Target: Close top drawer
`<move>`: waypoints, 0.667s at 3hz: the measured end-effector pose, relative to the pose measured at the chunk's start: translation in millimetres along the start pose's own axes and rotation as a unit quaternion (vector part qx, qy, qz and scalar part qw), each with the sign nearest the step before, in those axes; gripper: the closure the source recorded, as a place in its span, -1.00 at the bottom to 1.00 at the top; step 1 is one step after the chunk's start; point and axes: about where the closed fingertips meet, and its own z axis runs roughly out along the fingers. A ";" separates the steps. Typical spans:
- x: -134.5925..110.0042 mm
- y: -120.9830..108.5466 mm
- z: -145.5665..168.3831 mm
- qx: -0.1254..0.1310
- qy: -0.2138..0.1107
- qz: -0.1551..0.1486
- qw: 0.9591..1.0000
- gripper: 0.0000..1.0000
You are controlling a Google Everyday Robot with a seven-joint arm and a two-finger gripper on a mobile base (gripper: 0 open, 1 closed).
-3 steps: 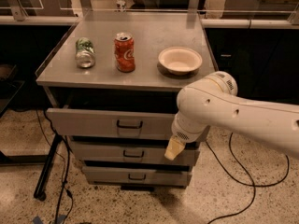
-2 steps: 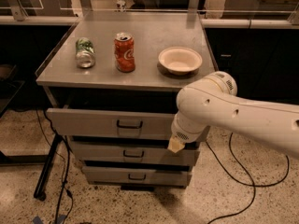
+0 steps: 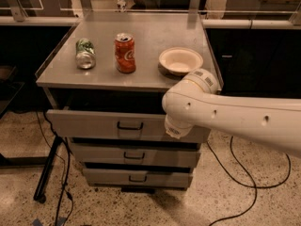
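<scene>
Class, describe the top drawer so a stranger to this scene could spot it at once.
Find the grey cabinet carrying a red can and a bowl. Of its three stacked drawers, the top drawer is the highest. It sticks out farthest, with the gripper at its right end.

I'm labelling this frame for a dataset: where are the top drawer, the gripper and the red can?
top drawer [image 3: 94, 124]: camera view, on its front panel, left of the handle.
gripper [image 3: 172, 130]: camera view, on its visible end, in front of the drawer's right part.
red can [image 3: 125, 54]: camera view, on its side wall.
</scene>
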 end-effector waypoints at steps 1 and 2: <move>-11.9 -19.1 12.4 0.030 0.010 -0.003 0.999 1.00; -22.6 -31.6 21.9 0.048 0.014 -0.004 0.999 1.00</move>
